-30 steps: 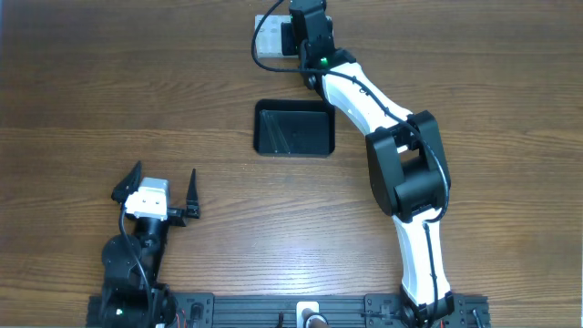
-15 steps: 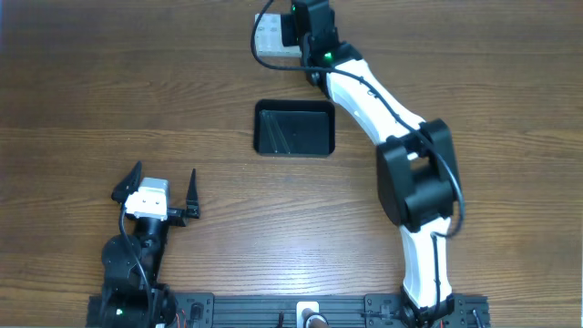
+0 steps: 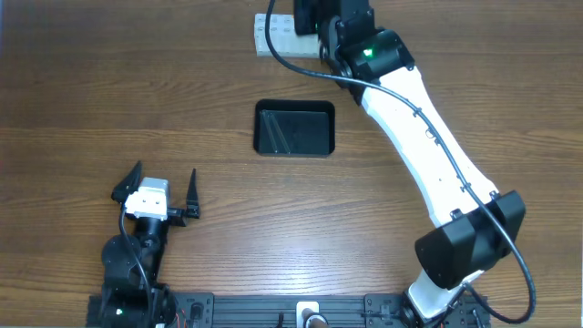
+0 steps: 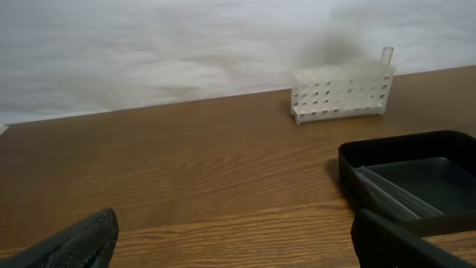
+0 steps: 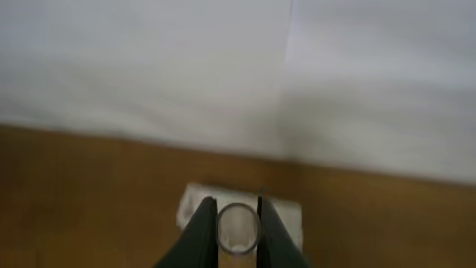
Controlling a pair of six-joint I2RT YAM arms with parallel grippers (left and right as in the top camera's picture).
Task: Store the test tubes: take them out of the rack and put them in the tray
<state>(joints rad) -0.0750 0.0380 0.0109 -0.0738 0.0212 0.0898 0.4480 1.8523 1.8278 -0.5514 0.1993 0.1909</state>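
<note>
Right gripper [image 5: 235,212] has risen above the rack [image 3: 273,36] at the surface's far edge, jaws clenched on a test tube [image 5: 237,246] drawn clear. Another tube [image 4: 387,56] stands at the rack's right end, and more lie in the black tray [image 3: 259,128] nearer. Left gripper [image 3: 155,187] idles near left, jaws released.

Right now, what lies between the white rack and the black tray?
Nothing. That stretch is bare wooden table, separating the rack from the tray. The top view shows it, and the left wrist view confirms the gap.
</note>
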